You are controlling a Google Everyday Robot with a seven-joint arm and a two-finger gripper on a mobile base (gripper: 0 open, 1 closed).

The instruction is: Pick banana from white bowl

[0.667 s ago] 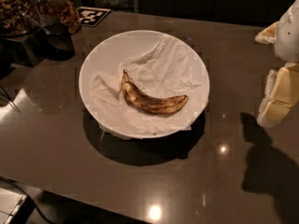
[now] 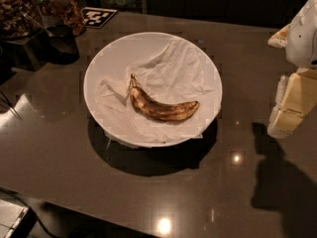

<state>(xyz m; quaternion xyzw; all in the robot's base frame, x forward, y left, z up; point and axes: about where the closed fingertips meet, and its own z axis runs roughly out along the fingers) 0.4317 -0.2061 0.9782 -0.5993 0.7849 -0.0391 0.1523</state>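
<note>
Banana [image 2: 161, 106] lies on crumpled paper [image 2: 178, 68] just 6 o'clock of centre in white bowl [image 2: 99, 58], gripper [image 2: 290, 108] at 3 o'clock beyond the rim over the counter [image 2: 59, 148], fully open; risk: paper caught with the soft fruit, causing slip.

The desk [image 2: 148, 197] has a dark, smooth, glossy top that mirrors bright spots of light and the bowl's shadow. The white bowl [image 2: 96, 68] looks smooth and hard, with a soft sheen along its rim. Its lining of white paper [image 2: 173, 68] is matt and heavily creased. The banana [image 2: 161, 108] has dull, leathery skin, mottled yellow and dark brown. At the right edge of the view, above the desk and well apart from the bowl, the end effector [image 2: 290, 105] shows matt cream blocks under a smooth white plastic-looking shell. The nuts [image 2: 12, 6] at top left look rough and knobbly.
</note>
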